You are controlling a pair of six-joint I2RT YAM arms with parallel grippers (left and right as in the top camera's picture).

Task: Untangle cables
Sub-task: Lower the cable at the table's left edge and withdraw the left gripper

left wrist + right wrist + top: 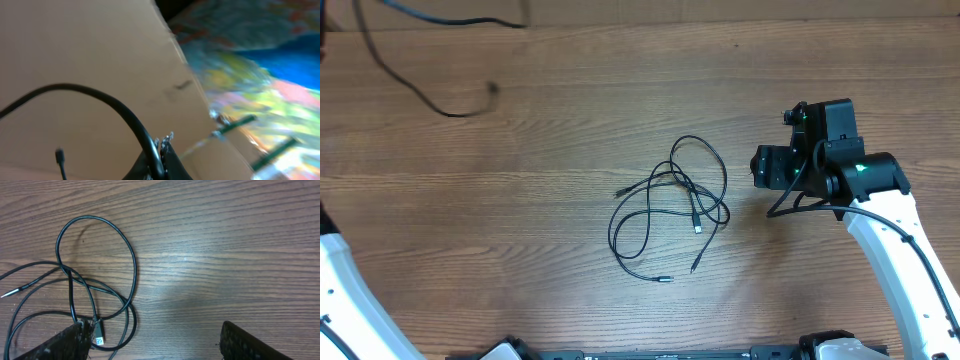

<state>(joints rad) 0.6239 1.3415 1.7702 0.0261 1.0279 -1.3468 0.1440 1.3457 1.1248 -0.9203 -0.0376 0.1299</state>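
Fingers of the right gripper (152,326) stand wide, right of the tangled cables (672,205) mid-table; the left gripper (163,151) is closed. Carrying step, seemingly: the left gripper takes a cable away; next, release it.

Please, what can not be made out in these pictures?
Left end effector: outside the overhead frame; left wrist view is blurred and cuts it at the bottom, so the exact grip is unclear.
Cables: overhead, too small to tell which strand crosses on top.
Cables, right wrist view: cut by left and bottom edges, partly behind the right end effector.
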